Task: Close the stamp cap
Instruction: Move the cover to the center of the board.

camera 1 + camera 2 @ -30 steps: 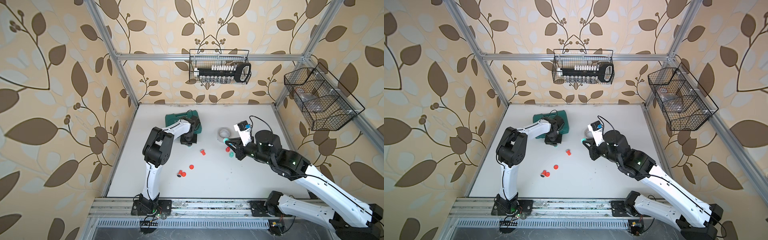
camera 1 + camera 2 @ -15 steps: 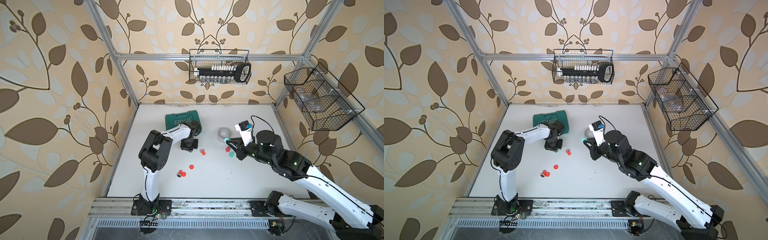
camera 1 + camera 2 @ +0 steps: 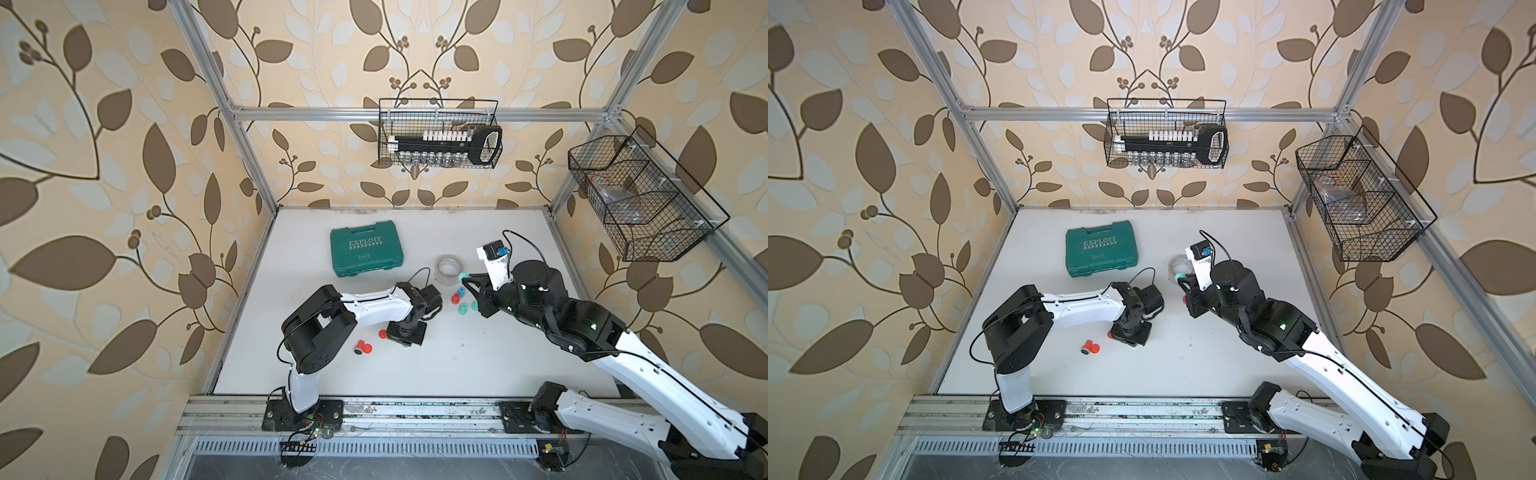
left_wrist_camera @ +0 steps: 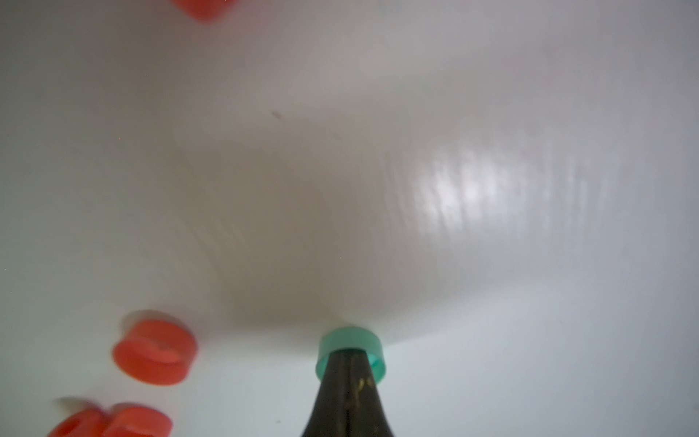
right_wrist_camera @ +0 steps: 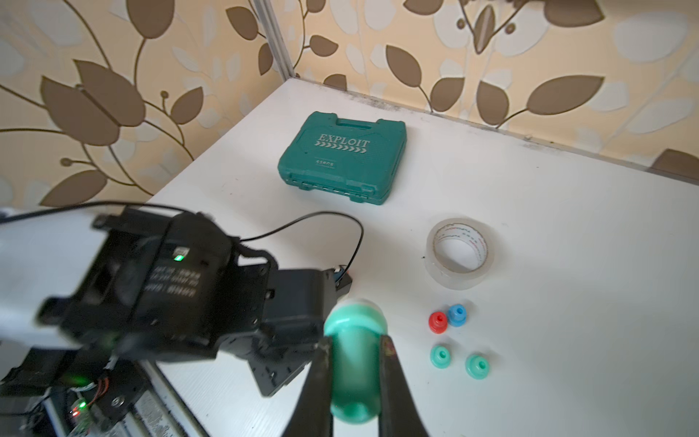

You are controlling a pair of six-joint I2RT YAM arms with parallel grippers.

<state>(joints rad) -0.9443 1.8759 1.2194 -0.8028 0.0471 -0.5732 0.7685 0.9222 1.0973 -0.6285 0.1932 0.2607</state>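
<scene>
My right gripper (image 5: 353, 363) is shut on the body of a green stamp (image 5: 355, 325), held above the table; in both top views it shows at the jaws (image 3: 467, 279) (image 3: 1183, 281). My left gripper (image 4: 350, 357) points straight down and is shut on a small green cap (image 4: 350, 338) pinched at its tips, close over the white table. In both top views this gripper (image 3: 405, 334) (image 3: 1130, 333) hangs near the table's middle, left of the right gripper and apart from it.
A red cap (image 4: 155, 352) and a lying red stamp (image 3: 363, 348) sit beside the left gripper. Red (image 5: 438, 321), blue (image 5: 457, 314) and two green stamps (image 5: 440, 356) stand near a tape roll (image 5: 459, 257). A green case (image 3: 365, 253) lies at the back.
The left arm has swung away from the green case toward the front middle of the table, still pinching the cap. The right arm has barely moved.
</scene>
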